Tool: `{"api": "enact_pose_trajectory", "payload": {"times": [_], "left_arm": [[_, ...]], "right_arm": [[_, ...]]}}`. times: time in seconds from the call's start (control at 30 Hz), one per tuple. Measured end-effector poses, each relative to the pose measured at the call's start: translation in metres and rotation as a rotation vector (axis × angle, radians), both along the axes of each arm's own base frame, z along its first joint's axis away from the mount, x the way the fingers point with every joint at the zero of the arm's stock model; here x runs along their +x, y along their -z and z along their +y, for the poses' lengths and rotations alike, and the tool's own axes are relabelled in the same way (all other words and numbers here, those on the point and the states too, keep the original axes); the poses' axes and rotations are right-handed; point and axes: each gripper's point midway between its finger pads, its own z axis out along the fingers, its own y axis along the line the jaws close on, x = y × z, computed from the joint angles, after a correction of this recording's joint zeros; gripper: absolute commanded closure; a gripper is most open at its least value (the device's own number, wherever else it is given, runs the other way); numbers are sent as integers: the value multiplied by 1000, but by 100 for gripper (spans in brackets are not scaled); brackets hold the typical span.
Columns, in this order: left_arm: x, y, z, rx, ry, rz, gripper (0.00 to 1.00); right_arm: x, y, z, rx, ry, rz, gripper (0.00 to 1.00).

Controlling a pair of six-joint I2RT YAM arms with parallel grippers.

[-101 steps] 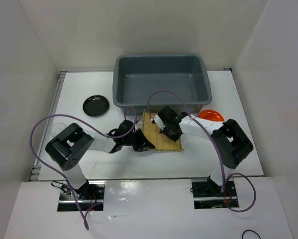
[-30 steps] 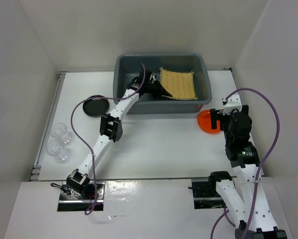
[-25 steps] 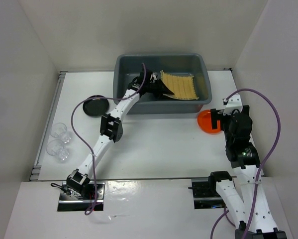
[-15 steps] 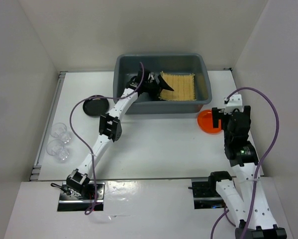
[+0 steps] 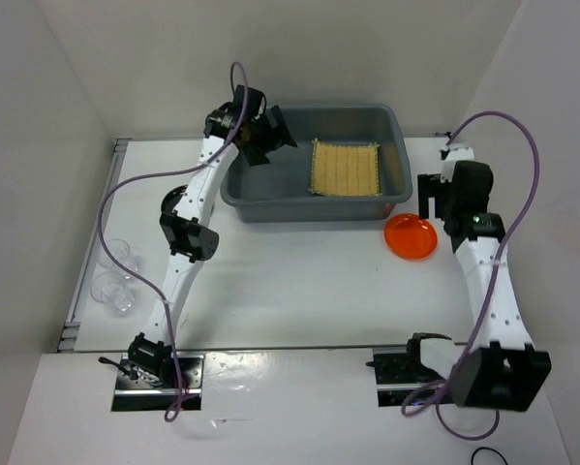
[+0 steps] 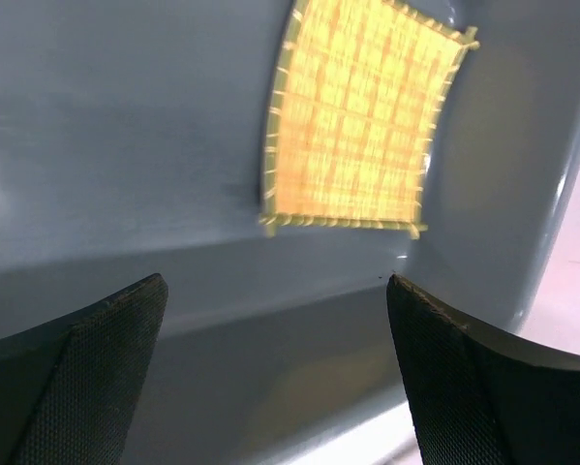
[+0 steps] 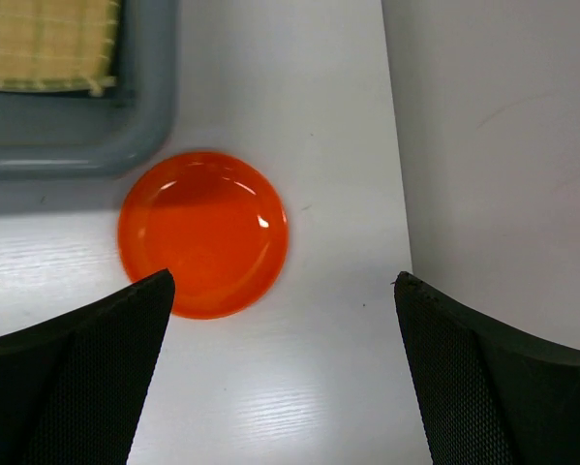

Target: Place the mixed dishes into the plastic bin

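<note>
Mat (image 6: 352, 126) lies beyond spread left fingers (image 6: 72, 378).

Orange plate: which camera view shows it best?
The right wrist view: the orange plate lies whole and large below the camera, beside a corner of the plastic bin. The top external view shows it small, on the table near the bin's right corner. The left wrist view does not show it.

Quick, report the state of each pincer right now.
Left pincer: open, holding nothing.
Right pincer: open, holding nothing.
</note>
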Motion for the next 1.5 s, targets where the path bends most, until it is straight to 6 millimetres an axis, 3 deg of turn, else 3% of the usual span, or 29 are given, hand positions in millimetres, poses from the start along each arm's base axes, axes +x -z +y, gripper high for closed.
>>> {"api": "enact_pose_trajectory", "payload": {"times": [0.07,0.17,0.27,0.43,0.57,0.7,0.8,0.9,1.07,1.23,1.3,1.4,1.43,1.5], "left_arm": [[-10,-24,10,81,-6,-53,0],[-33,-59,13,172,26,-129,0],[-64,-90,5,226,82,-172,0],[-119,-119,-17,295,177,-208,0],[-156,-117,-19,368,234,-182,0],[-171,-114,15,447,190,-144,0],[-188,-105,46,493,156,-106,0],[-211,-81,76,512,133,-45,0],[-251,-45,109,488,99,24,0],[-273,-40,127,458,60,24,0],[-278,-42,131,444,43,18,0],[-284,-44,136,431,26,14,0],[-285,-44,138,429,21,13,0],[-286,-42,141,426,12,18,0]], "right_arm": [[11,11,-20,41,36,42,1],[19,57,-35,110,27,179,1],[15,96,-26,177,-81,292,1],[10,119,-26,300,-239,354,1],[19,158,-50,476,-298,426,1],[-1,193,-57,576,-269,495,1],[-6,199,-49,603,-285,511,1],[-6,207,-43,653,-297,518,1],[5,206,-47,755,-275,478,1],[29,204,-48,870,-281,422,1],[35,202,-45,915,-290,402,6],[42,204,-42,983,-295,386,21],[44,205,-40,1008,-297,381,34],[47,210,-40,1053,-295,378,47]]}}
